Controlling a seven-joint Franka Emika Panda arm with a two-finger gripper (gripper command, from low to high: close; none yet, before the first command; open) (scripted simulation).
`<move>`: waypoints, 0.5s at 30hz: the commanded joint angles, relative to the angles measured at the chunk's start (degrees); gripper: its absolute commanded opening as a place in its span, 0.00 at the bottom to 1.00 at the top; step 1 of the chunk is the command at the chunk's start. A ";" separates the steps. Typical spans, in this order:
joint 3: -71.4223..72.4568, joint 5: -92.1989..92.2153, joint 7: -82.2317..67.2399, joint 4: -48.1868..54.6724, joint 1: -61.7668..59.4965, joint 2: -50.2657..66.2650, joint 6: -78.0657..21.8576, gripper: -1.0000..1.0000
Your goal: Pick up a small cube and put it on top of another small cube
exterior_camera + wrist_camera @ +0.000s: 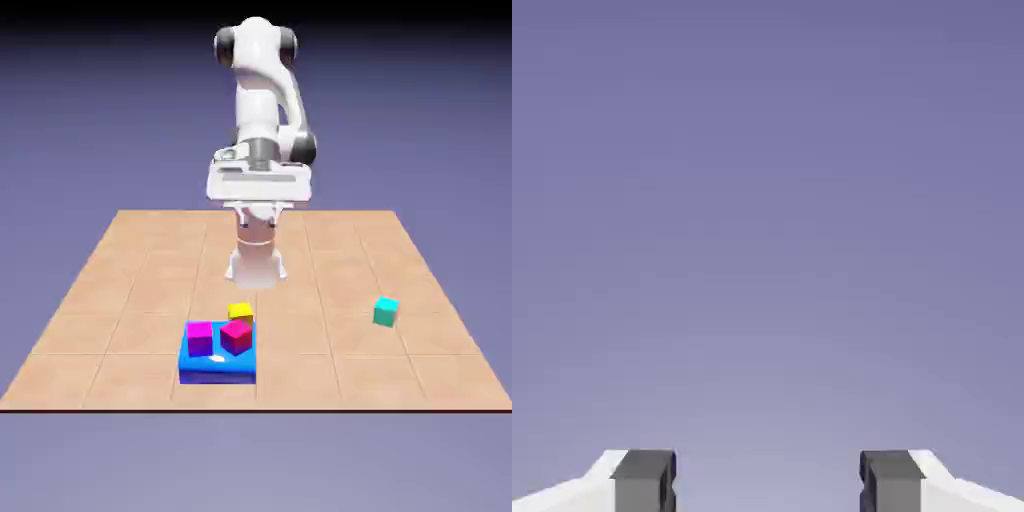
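The gripper (259,218) is high over the table (300,375), in front of the robot's base; its two fingertips (644,482) stand apart w/ nothing btwn them. In the hand view, behind them, is only the blue-violet backdrop (768,220).

The teal cube (386,312) lies on the table, toward the ext. view's right, well apart from the other things. Toward the ext. view's left is a blue block (218,373), bigger than the cubes; on it are the magenta cube (200,339) & the red cube (236,336), the red one turned at an angle. The yellow cube (240,312) shows just behind the red one, partly hidden.
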 commanded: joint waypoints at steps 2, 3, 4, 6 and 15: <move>0.60 -0.21 -0.09 0.67 4.16 3.30 -1.38 0.50; 0.90 -0.32 -0.14 1.00 6.23 4.95 -2.08 0.50; 1.20 -0.43 -0.19 1.34 8.31 6.60 -2.77 0.50; 1.80 -0.64 -0.28 2.00 12.46 9.89 -4.15 0.50; 4.50 -1.60 -0.71 5.01 31.15 24.73 -10.38 0.50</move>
